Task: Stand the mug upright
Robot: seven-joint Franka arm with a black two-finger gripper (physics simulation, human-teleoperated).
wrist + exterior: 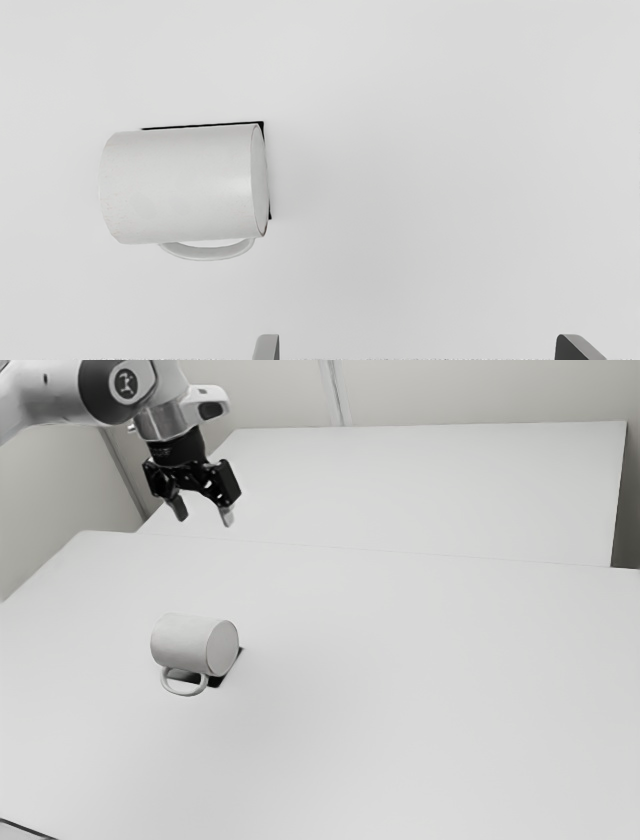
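Mug (181,643): on its side on the white table (400,710), toward the exterior view's left. Body axis runs roughly across that view; one round end faces the exterior view's right. Whether this end is mouth or base: cannot tell. Handle (185,691) juts from the side of the body, toward the exterior camera. Dark patch (217,681) partly under the mug, its edges showing along the body and by the round end.

Gripper (203,513): open, fingers (267,348) spread well apart. It hangs above the table, fingertips pointing down, clear of the mug. Arm (50,392) enters from the exterior view's upper left.

Wrist view: mug lies well ahead of the fingertips and off to one side, nearer one finger than the other. Round end points toward the other finger's side; handle is on the flank nearer the gripper.
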